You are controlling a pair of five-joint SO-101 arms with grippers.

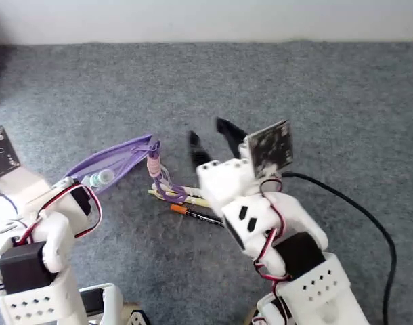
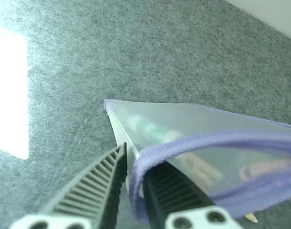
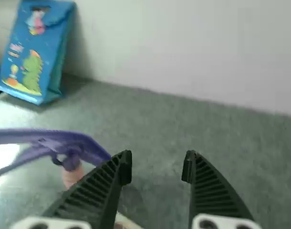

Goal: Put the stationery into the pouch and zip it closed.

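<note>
Left claw [image 2: 133,161] clamped on pouch [image 1: 112,162] rim. Right claw [image 1: 208,133] wide, empty; pens [image 1: 191,204] lay just below it in frame, long axis left-right, right arm nearer.

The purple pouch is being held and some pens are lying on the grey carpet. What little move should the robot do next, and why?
Probably lower the right gripper onto the pens lying beside the pouch. Its fingers are open and empty near them, and the left gripper pinches the pouch's edge, so the pouch looks ready to fill.
</note>
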